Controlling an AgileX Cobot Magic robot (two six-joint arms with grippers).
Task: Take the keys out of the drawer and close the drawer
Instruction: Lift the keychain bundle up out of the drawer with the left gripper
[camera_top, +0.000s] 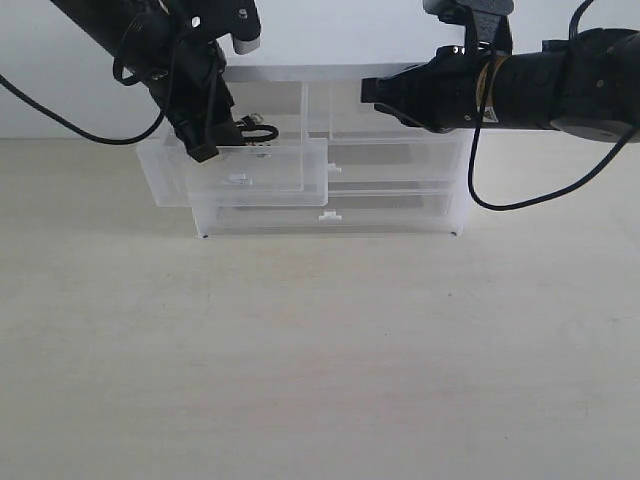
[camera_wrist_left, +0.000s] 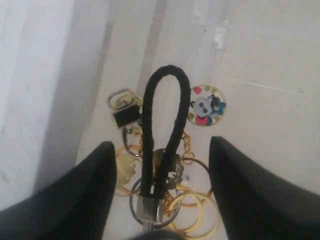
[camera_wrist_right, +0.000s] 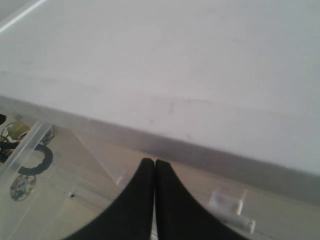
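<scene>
At upper left of the exterior view the left claw (camera_top: 205, 145) reaches down into the drawer (camera_top: 240, 190), which stands pulled out toward the camera so its inside can be reached from above. The keys (camera_top: 255, 135) lie inside it, just beside the fingertips. In the left wrist view the two fingers (camera_wrist_left: 85, 200) are spread wide, with the bunch on the drawer floor between them and nothing pinched. The black strap (camera_wrist_left: 167, 95) runs up the middle of the gap, probably because it is the easiest part to clamp.

The bunch has one strap, one round panda tag (camera_wrist_left: 206, 106) and one small black-and-silver fob (camera_wrist_left: 125, 107). The gold rings (camera_wrist_left: 192, 215) overlap too much to count.

Toward the centre, the cabinet (camera_top: 440, 215) sits on the table (camera_top: 320, 360). It seems to hold four drawers: two half-width ones on top, only the left one open, and two full-width ones below. I count three white tab handles, one on the open drawer and two at mid-cabinet.

At upper right the right claw (camera_top: 372, 92) hangs in front of the cabinet's top edge and points left, apart from the keys. Its fingers (camera_wrist_right: 142, 200) are pressed together on nothing. It looks parked out of the way, perhaps ready to push the drawer shut.

There are two arms and two claws.
</scene>
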